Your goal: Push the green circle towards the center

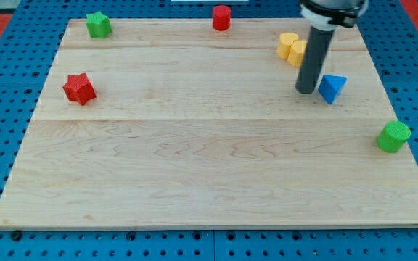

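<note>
While my tip [306, 90] sits beside blue triangle [332, 88], one green circle [393, 136].

No text, label, brand, number or sign can be read anywhere: the wooden board [194, 167] is plain grain, the blue pegboard [6, 87] under it carries only rows of holes (no markings between them), and the coloured blocks have bare faces.
</note>
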Robot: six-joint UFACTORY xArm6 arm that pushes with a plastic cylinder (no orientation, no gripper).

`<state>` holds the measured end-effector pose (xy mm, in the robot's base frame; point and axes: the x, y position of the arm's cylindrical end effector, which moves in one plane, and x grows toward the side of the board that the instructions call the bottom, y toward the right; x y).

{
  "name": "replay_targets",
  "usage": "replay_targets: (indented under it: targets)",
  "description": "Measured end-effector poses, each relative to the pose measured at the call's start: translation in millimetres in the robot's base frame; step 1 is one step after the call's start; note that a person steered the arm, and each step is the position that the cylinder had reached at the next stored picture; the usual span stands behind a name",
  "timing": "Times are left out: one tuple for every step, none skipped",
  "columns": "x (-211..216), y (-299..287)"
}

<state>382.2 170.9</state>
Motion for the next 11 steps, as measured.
replay_targets:
  targets:
    - [0, 22]
    - [0, 28]
    - [0, 26]
    - [0, 12]
    - [12, -40]
    - [64, -48]
    - [80, -11]
    - [64, 14]
    - [37, 39]
    - [39, 96]
    - [59, 171]
